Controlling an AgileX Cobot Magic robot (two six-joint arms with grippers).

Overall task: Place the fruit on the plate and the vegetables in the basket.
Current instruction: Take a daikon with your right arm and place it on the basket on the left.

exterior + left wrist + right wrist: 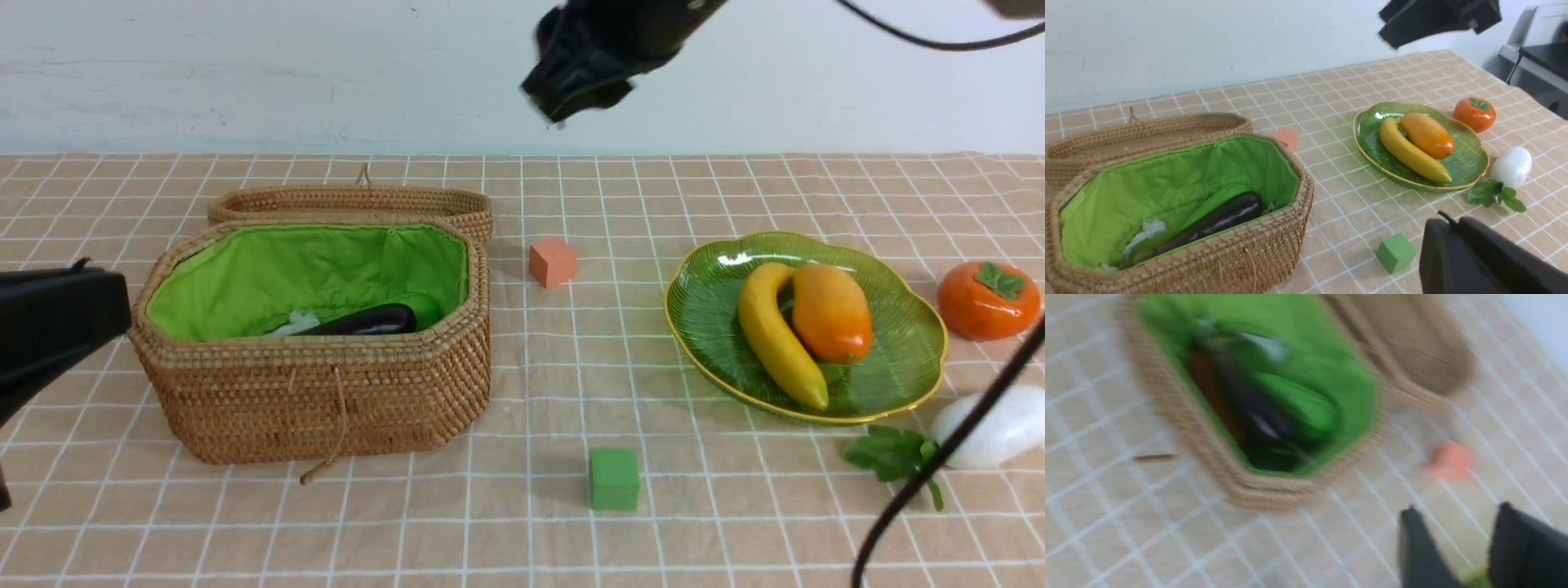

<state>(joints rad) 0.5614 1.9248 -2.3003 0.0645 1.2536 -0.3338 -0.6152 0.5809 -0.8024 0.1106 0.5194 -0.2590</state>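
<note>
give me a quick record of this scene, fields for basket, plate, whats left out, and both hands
basket: lid open, eggplant and cucumber inside
plate: banana and mango on it
fruit left out: persimmon, on the tablecloth right of the plate
vegetable left out: radish, near the plate's front right
extras: orange-pink cube, green cube, between basket and plate
left hand: shut, empty, raised beside the basket
right hand: open, empty, raised above the table
</note>
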